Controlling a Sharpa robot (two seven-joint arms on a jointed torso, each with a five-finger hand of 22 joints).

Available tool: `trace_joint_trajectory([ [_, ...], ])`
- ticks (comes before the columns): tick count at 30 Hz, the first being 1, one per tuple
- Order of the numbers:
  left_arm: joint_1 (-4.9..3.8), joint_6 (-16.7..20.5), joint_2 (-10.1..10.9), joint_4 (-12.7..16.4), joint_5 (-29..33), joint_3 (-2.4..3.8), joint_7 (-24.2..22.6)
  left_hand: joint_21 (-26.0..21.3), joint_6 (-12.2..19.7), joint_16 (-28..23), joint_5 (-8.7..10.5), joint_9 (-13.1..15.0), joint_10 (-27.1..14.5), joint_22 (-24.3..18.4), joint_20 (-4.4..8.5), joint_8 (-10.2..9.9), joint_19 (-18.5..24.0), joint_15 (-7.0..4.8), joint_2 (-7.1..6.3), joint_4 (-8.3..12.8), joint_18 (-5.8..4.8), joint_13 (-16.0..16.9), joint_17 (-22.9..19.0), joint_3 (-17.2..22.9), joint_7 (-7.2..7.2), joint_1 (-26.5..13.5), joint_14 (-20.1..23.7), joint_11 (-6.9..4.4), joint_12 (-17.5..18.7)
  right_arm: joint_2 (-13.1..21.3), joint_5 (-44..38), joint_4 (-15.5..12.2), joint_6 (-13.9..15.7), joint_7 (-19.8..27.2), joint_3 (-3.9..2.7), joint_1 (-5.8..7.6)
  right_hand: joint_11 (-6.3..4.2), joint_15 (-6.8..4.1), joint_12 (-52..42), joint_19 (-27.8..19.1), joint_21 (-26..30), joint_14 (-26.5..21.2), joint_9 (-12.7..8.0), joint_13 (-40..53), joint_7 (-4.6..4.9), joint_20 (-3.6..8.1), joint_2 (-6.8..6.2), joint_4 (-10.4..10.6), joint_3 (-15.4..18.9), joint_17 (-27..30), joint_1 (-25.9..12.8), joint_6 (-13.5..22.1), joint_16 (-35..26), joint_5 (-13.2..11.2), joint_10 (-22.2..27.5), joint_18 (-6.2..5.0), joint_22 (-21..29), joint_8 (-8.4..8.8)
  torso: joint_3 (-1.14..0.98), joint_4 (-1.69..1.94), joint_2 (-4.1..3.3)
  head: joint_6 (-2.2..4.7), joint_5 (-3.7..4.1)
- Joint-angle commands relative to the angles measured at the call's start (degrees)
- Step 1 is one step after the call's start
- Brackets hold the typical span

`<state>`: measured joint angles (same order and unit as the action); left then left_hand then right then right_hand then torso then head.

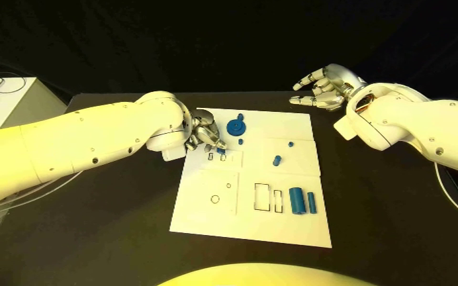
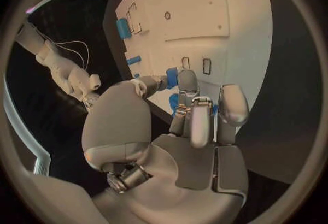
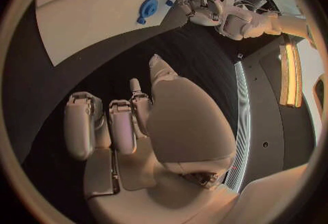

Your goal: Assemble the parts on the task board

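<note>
Now, blue part (image 1: 220, 149) pinched, left robot hand (image 1: 202, 134)

Two bulky, smooth white arms with rounded shells carry small dark screw dots along their casings. The left robot hand (image 1: 203, 134) and right robot hand (image 1: 324, 89) are silver metal with segmented, pale-padded fingers.

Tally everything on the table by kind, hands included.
Blue parts: 9, one pinched by the left hand
White task board: 1
Silver hands: 2, counting the right hand
Total: 12
</note>
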<state>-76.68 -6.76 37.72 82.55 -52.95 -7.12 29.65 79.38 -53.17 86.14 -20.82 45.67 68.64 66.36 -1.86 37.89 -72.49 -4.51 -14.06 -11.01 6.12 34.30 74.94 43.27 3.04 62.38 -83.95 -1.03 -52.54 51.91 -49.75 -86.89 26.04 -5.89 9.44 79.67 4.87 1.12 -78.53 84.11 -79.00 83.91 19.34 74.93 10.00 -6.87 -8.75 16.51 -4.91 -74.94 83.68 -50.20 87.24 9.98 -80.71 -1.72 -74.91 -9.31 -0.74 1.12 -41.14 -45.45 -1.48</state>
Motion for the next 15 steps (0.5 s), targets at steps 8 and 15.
trace_joint_trajectory([
  [8, -0.04, -1.4, -2.2, -1.7, -4.0, -0.5, -0.4, 0.6, -1.4, 0.5, -2.03, 7.0, 1.5, 0.7, 0.21, -0.1, -1.0, -0.43, -0.06, 12.7, -0.89, 0.5, 8.6, 12.3, -0.58, -0.1, -4.3, -0.75, -0.5, -0.1, -0.3, -0.2, 0.5, 0.4, -0.02, -0.18, 0.01, -0.49, 0.4, 0.2, 0.4, 4.4, 0.0, 4.7, -0.25, 0.23, 0.05, 0.0, -0.2, -8.9, -0.6, 0.2, -0.2, 0.4, 0.4, -1.0, -9.7, -0.33, 0.02, -0.02, -0.07, -0.36, -0.36],
  [15, -0.03, -3.1, -3.2, -2.8, -4.7, -0.97, -0.3, 0.6, -1.4, 0.5, -2.27, 7.0, 1.6, 0.8, 0.24, -0.1, -1.1, -0.45, -0.08, 12.8, -0.91, 0.5, 8.6, 12.3, -0.6, -0.1, -4.3, -0.77, -0.5, -0.2, -0.4, -0.1, 0.8, 0.5, -0.02, -0.21, 0.01, -0.5, 0.9, 0.1, 0.6, 4.3, 0.0, 4.3, -0.24, 0.24, 0.08, 0.0, -0.3, -8.8, -0.6, 0.3, -0.3, 0.5, 0.8, -1.04, -9.6, -0.36, 0.01, -0.03, -0.03, -0.57, -0.4],
])
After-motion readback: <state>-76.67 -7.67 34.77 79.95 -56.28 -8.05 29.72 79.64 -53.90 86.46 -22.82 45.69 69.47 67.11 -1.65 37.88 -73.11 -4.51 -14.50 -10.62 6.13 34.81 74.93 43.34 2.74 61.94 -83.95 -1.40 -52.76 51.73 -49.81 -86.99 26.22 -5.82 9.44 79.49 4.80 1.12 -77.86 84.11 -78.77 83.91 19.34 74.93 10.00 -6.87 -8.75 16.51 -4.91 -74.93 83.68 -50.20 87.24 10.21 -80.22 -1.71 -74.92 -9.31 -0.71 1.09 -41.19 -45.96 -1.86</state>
